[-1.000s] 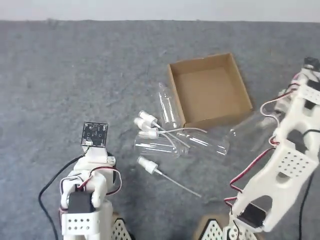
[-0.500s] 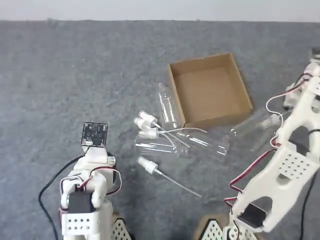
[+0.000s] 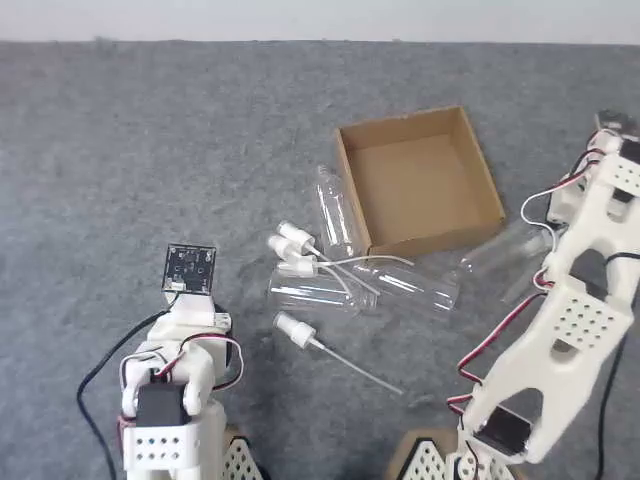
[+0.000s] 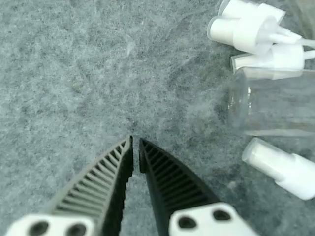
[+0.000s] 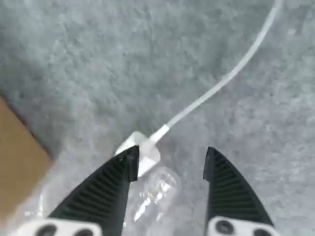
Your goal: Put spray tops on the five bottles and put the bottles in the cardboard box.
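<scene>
The cardboard box [image 3: 420,180] lies open at the back right. Three clear bottles [image 3: 338,212] [image 3: 318,292] [image 3: 415,285] lie left of and in front of it, among several loose white spray tops [image 3: 295,238] [image 3: 296,329]. Another bottle [image 3: 498,252] lies by the right arm [image 3: 585,310]. My right gripper [image 5: 172,153] is open above that bottle's mouth [image 5: 158,189]. A spray top [image 5: 141,150] lies by one finger, its tube [image 5: 221,81] trailing away. My left gripper [image 4: 135,142] is shut over bare carpet, beside a bottle [image 4: 275,101] and spray tops [image 4: 246,24] [image 4: 283,168].
Grey carpet [image 3: 150,150] covers the table, bare at the left and back. The left arm [image 3: 170,400] sits folded at the front left. A brown corner of the box [image 5: 17,167] shows next to the right gripper.
The right arm's wrist swung out to the right, then came back a little to the left. The left arm, bottles and tops have not moved.
</scene>
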`<state>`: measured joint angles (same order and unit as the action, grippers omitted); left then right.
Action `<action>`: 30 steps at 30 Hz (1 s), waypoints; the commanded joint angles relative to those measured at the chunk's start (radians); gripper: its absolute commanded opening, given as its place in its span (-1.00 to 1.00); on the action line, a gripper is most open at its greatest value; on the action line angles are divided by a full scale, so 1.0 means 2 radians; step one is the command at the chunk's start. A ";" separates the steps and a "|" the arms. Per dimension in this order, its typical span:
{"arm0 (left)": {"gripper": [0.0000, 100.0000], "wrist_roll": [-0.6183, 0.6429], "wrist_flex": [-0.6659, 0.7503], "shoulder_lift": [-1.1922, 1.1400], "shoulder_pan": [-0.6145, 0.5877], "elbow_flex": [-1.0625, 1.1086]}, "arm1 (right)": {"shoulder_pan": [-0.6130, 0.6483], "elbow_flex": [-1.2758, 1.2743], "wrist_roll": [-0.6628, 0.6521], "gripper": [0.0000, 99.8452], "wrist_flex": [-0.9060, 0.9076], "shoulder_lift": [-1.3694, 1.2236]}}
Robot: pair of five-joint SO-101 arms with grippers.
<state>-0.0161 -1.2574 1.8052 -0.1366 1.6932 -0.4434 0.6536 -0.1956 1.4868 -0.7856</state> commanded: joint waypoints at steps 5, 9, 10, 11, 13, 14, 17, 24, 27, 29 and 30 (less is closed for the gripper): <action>-0.98 -0.003 -0.002 0.009 -0.002 -0.004 | 0.006 0.021 0.036 -0.63 -0.033 -0.023; -0.98 -0.003 -0.002 0.009 -0.002 -0.004 | 0.003 0.021 0.036 -0.63 -0.028 -0.030; -0.98 -0.003 -0.002 0.009 -0.002 -0.004 | 0.002 0.020 0.036 -0.63 -0.028 -0.030; -0.98 -0.003 -0.002 0.009 -0.002 -0.004 | 0.001 0.019 0.036 -0.63 -0.027 -0.030; -0.98 -0.003 -0.002 0.009 -0.002 -0.004 | -0.007 0.015 0.036 -0.63 -0.026 -0.029; -0.98 -0.003 -0.002 0.009 -0.002 -0.004 | -0.010 0.015 0.036 -0.63 -0.022 -0.028; -0.98 -0.003 -0.002 0.009 -0.002 -0.004 | -0.016 0.015 0.036 -0.72 -0.010 -0.027; -0.98 -0.003 -0.002 0.009 -0.002 -0.004 | -0.026 0.003 0.041 -0.81 0.003 -0.023; -0.98 -0.003 -0.002 0.009 -0.002 -0.004 | -0.028 0.002 0.041 -0.74 0.011 -0.014; -0.98 -0.003 -0.002 0.009 -0.002 -0.004 | -0.028 0.002 0.041 -0.67 0.012 -0.003; -0.98 -0.003 -0.002 0.009 -0.002 -0.004 | -0.028 0.002 0.041 -0.65 0.013 0.003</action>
<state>-0.0161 -1.2574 1.8052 -0.1381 1.6932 -0.4849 0.6598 -0.1235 1.4837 -0.8577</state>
